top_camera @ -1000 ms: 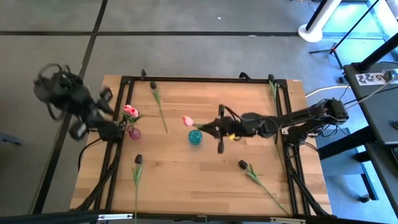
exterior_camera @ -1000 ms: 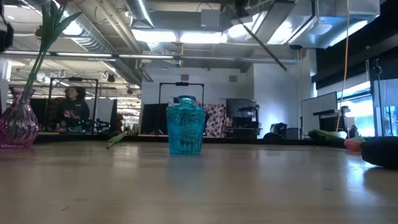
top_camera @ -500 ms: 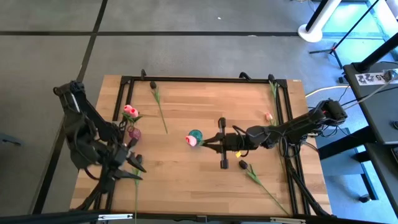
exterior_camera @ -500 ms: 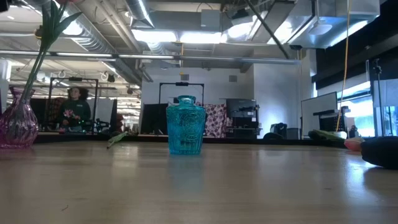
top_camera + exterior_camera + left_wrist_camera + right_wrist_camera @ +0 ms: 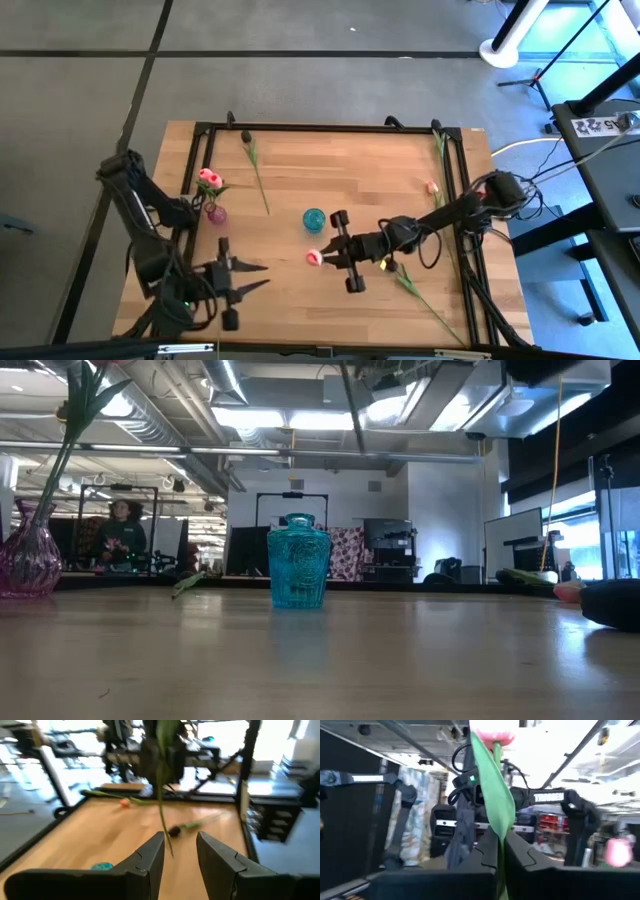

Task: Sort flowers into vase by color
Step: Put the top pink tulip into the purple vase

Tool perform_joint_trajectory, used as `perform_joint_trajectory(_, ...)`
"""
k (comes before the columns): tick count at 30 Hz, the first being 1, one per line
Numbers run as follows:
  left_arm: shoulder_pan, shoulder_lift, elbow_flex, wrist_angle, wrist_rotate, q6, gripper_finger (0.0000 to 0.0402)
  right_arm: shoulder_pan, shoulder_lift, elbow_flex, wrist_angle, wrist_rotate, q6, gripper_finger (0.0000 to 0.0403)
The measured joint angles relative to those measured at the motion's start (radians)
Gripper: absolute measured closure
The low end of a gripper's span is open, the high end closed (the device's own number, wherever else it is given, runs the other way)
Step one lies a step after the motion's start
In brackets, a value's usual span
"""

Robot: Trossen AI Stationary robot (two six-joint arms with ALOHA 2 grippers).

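We are mid-sort, with one pink flower carried by the right gripper over the middle of the bench, just in front of the small blue vase. In the right wrist view its fingers are pinched tight on the green stem and leaf, the pink bud standing up beyond them, so we are holding that tulip.

The left gripper hovers near the front left corner with its fingers spread; its wrist view shows a thin green stem hanging in the gap between them, though we cannot tell that it is gripped.

Another pink tulip already stands in the purple vase on the left side. Loose flowers remain: a dark-budded one at the back, another at the front right, and a small pink bud by the right rail.

We judge the next move to be delivery. The held tulip already hangs stem-down and must be lowered into the vase that matches its colour, which looks to be the purple one. That calls for a reach across the bench or a handover to the left arm.
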Motion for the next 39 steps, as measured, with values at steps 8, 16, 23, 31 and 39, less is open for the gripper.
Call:
perform_joint_trajectory(8, 0.103, 0.106, 0.0, 0.141, 0.035, 0.014, 0.0281, -0.005, 0.089, 0.0, 0.009, -0.002, 0.083, 0.0398)
perform_joint_trajectory(16, 0.178, 0.145, 0.0, 0.252, 0.017, 0.216, 0.0218, -0.005, 0.106, 0.0, 0.024, -0.002, 0.087, 0.0395)
perform_joint_trajectory(23, 0.221, 0.145, 0.0, 0.319, 0.043, 0.271, 0.0203, -0.005, 0.105, 0.0, 0.022, 0.006, 0.03, 0.0394)
perform_joint_trajectory(31, 0.218, 0.131, 0.0, 0.516, 0.06, 0.442, 0.0204, -0.006, 0.105, 0.0, 0.033, 0.033, -0.026, 0.0394)
perform_joint_trajectory(39, 0.257, 0.129, 0.0, 0.548, 0.103, 0.391, 0.0255, -0.006, 0.105, 0.001, 0.054, 0.033, -0.023, 0.0393)
